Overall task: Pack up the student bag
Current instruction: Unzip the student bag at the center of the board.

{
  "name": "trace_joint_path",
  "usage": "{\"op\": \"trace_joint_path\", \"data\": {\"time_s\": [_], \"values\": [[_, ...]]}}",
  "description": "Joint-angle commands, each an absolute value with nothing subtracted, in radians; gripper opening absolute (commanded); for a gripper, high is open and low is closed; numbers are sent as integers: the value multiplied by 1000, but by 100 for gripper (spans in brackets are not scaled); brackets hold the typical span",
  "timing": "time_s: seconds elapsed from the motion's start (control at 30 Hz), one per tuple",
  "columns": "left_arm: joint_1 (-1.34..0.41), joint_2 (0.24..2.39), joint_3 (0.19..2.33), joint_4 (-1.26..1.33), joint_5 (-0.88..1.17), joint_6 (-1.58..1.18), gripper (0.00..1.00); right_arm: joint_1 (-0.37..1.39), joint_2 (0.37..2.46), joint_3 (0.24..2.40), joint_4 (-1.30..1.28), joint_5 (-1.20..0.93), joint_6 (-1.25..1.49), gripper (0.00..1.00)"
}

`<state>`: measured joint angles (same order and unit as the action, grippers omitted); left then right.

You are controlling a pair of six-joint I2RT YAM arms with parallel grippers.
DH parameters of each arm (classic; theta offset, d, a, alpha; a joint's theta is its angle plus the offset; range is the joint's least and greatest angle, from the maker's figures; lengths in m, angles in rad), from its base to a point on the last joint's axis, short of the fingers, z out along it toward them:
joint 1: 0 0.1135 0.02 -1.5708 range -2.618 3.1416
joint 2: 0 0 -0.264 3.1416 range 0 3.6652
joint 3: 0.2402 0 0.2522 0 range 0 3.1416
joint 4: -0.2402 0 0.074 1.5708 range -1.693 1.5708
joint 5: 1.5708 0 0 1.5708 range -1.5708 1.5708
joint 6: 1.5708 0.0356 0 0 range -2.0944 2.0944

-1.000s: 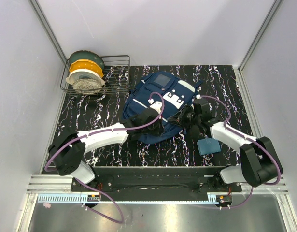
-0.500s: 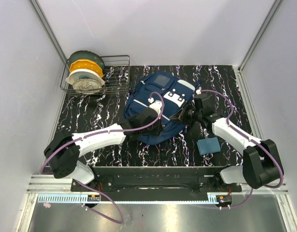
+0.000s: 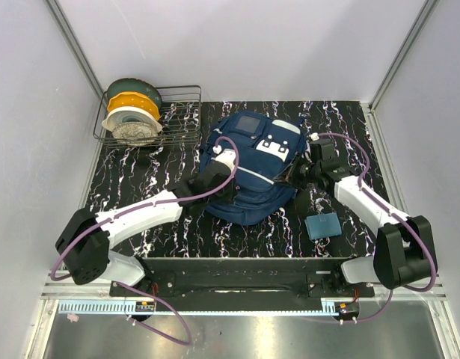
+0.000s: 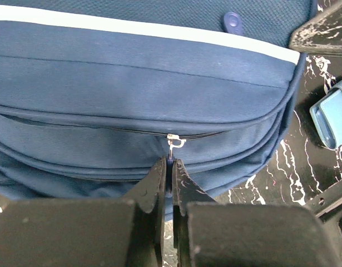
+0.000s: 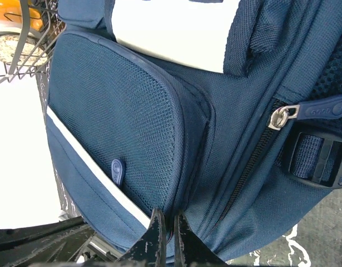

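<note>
Navy fabric fills both wrist views. The left gripper [image 4: 171,163] has its jaws pinched tight on the zipper pull [image 4: 172,144] of the student bag [image 3: 248,200]. The right gripper [image 5: 166,218] has its jaws closed to a sliver against the seam by the mesh pocket [image 5: 112,119]; whether fabric is caught I cannot tell. The wire basket [image 3: 182,123] at the far left holds plates and bowls. The bag lies mid-worktop [image 3: 140,179], white-striped, grey patch up, with a teal pouch [image 3: 322,225] near it.

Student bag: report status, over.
Left pincer shut on zipper pull. Right pincer shut on student bag side seam. Teal pouch beside bag, not in the way.
</note>
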<state>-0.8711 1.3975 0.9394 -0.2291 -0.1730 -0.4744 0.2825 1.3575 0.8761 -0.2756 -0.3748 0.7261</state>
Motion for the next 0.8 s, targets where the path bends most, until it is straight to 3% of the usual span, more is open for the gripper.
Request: {"op": "trace_joint_path", "data": {"time_s": [0.0, 0.07, 0.1, 0.23, 0.5, 0.77], "values": [[-839, 1342, 937, -310, -213, -448, 0, 215, 1368, 940, -239, -267, 644, 4], [-839, 1344, 940, -292, -181, -449, 0, 215, 1377, 928, -230, -352, 684, 23], [-839, 1348, 940, -266, -142, -452, 0, 215, 1373, 916, -200, -382, 701, 43], [-839, 1382, 954, -238, -74, -480, 0, 215, 1283, 789, -132, -434, 822, 63], [-870, 1427, 997, -225, -29, -488, 0, 216, 1043, 598, -104, -433, 988, 64], [-946, 1482, 1086, -241, -26, -480, 0, 224, 1022, 545, -48, -433, 1058, 59]]}}
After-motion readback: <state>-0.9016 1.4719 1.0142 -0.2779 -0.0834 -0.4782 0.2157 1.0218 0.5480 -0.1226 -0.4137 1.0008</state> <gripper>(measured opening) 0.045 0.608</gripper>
